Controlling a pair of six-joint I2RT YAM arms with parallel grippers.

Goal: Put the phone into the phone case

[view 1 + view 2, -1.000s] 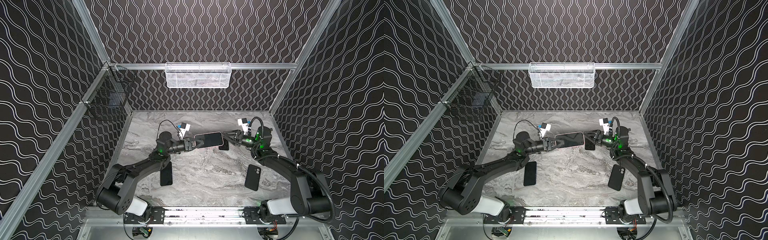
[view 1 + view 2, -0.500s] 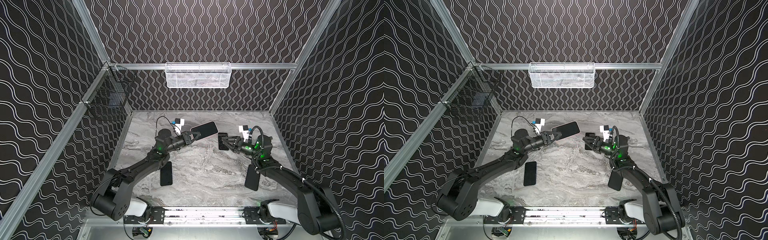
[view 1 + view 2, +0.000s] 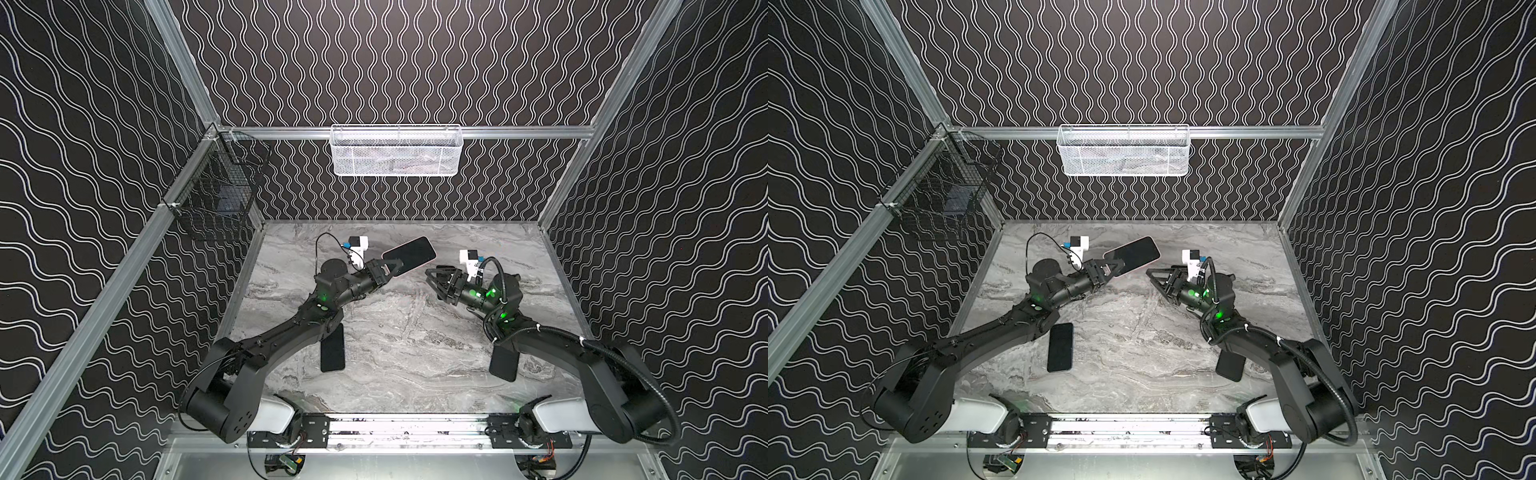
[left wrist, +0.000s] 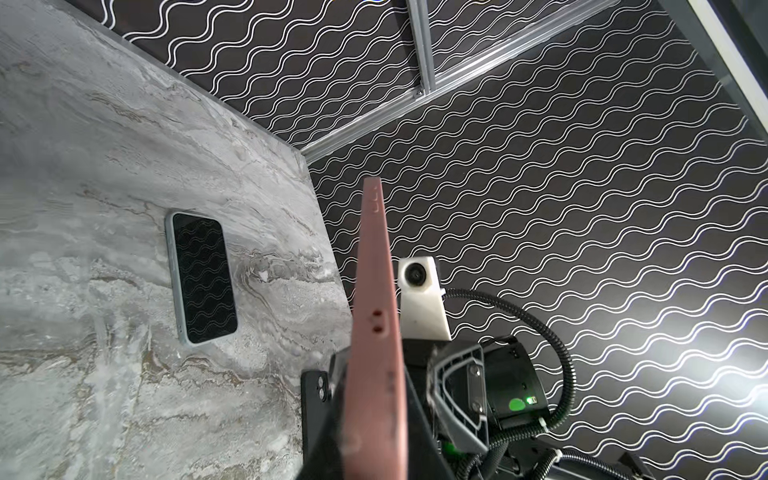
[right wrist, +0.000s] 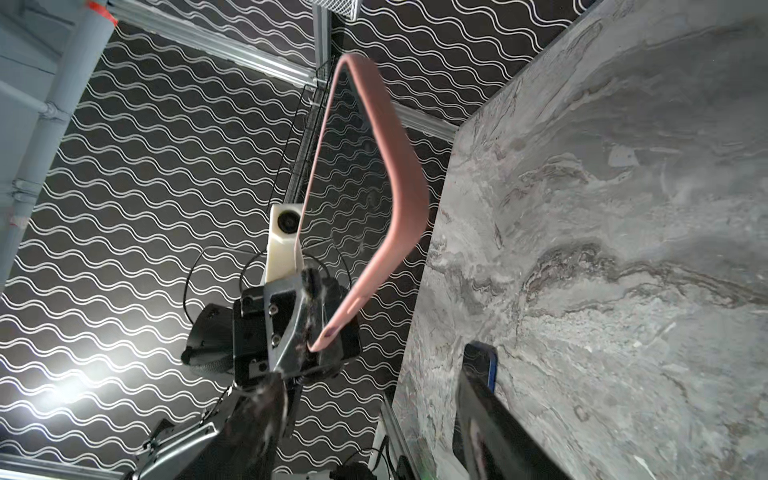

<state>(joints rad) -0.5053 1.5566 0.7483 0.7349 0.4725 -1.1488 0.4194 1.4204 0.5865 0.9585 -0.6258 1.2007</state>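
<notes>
**Pink case aloft, right gripper empty**

Near the bench's (image 3: pixel 415 332) front-left I see a dark phone (image 3: pixel 333 353) lying flat. My left gripper (image 3: pixel 388 268) is clamped on one end of the pink phone case (image 3: pixel 409 254), tilted above the far middle, with a dark face inside its rim. My right gripper (image 3: pixel 432 284) hangs spread and empty. A black case (image 3: pixel 503 365) lies partly under that arm.

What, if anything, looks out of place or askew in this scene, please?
Nothing looks spilled or damaged. The one oddity is the pink-cased phone: the left tool pinches it by one end, so it hangs tilted above the table instead of lying flat like the dark phone near that arm.
</notes>
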